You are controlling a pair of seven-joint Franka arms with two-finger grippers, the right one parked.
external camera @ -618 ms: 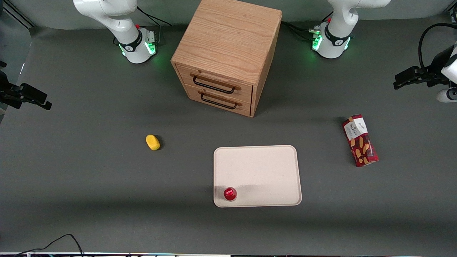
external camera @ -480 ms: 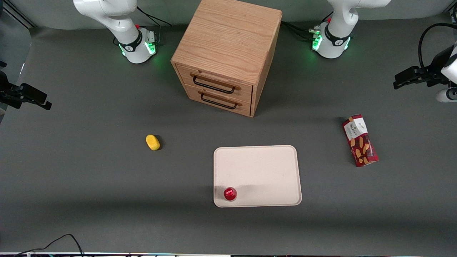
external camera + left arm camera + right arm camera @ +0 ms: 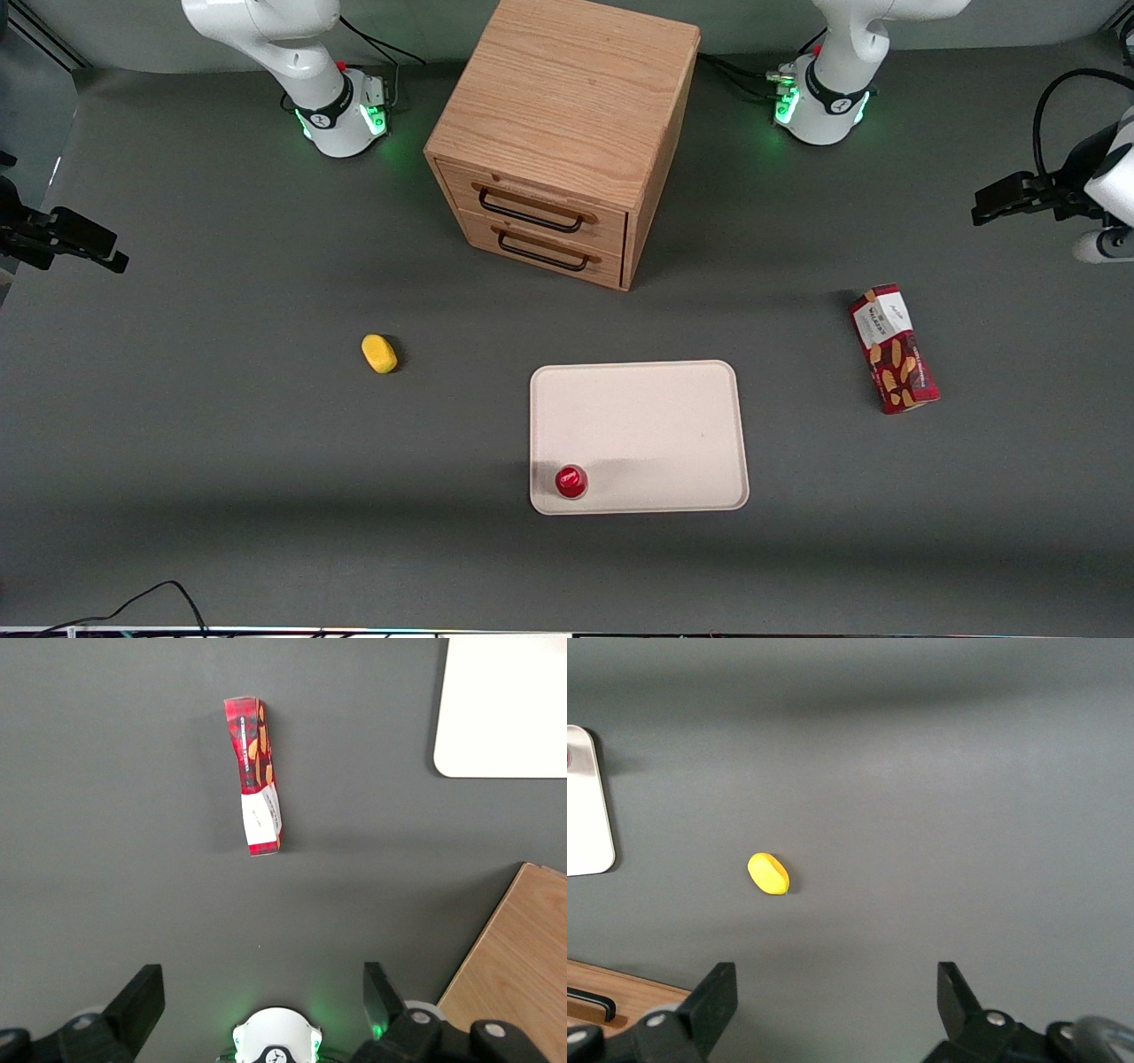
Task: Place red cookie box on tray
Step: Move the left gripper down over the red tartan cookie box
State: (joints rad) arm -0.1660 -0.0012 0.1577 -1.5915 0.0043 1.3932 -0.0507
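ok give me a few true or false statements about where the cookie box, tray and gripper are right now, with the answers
1. The red cookie box lies on the table, off the tray. True.
2. The gripper is shut on the box. False: it is open, empty, high above the table near the box.
3. A small round red-topped object stands on the tray. True.
4. The yellow object lies on the tray. False: it lies on the table toward the parked arm's end.
5. Both drawers of the wooden cabinet are pulled open. False: both are closed.
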